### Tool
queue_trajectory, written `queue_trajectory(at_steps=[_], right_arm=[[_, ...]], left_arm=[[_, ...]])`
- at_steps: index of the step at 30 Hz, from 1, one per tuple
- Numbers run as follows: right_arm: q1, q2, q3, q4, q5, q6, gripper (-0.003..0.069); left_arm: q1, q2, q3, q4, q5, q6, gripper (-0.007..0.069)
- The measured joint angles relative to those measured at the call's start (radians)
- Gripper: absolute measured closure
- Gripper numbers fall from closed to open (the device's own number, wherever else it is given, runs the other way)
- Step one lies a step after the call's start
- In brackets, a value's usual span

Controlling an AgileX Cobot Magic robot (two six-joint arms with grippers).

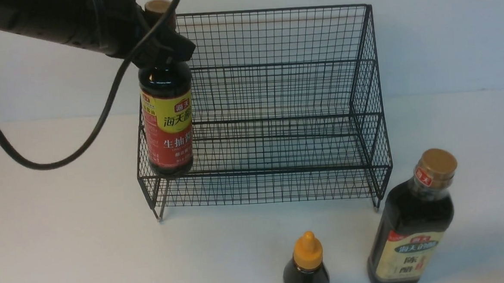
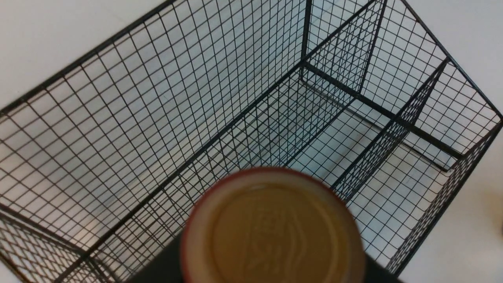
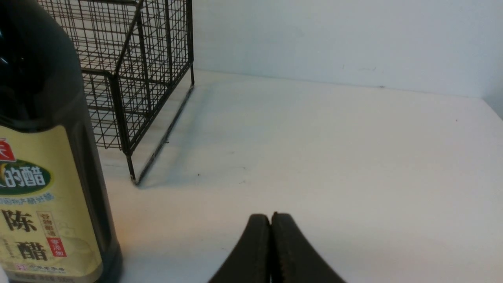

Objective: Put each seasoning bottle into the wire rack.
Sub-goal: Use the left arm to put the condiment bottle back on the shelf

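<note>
While my left gripper (image 1: 163,51) holds the soy sauce bottle (image 1: 167,120) by its neck at the left end of the wire rack (image 1: 275,93), placing seems underway; next it must sit flat before I release

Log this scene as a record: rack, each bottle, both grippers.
wire rack: black, two tiers, on the table
red-yellow bottle: upright at the lower tier's left end, neck gripped; contact with mesh unclear
orange-capped bottle: upright on table, before the rack
cream-label bottle: upright on table, off the rack's right front corner
left gripper: shut on red-yellow bottle
right gripper: shut, empty, beside cream-label bottle
</note>
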Motion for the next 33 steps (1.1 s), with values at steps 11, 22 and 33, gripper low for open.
queue_trajectory(at_steps=[11,22,33], right_arm=[[0.0,0.0,0.0,0.0,0.0,0.0,0.0673],[0.0,0.0,0.0,0.0,0.0,0.0,0.0673],[0.0,0.0,0.0,-0.001,0.0,0.0,0.0673]], left_arm=[[0.0,0.057,-0.011,-0.06,-0.026,-0.018,0.0363],[0.0,0.068,0.019,-0.093,-0.102,-0.055,0.0363],[0.001,-0.026,0.101,-0.082,-0.131,-0.086,0.0363]])
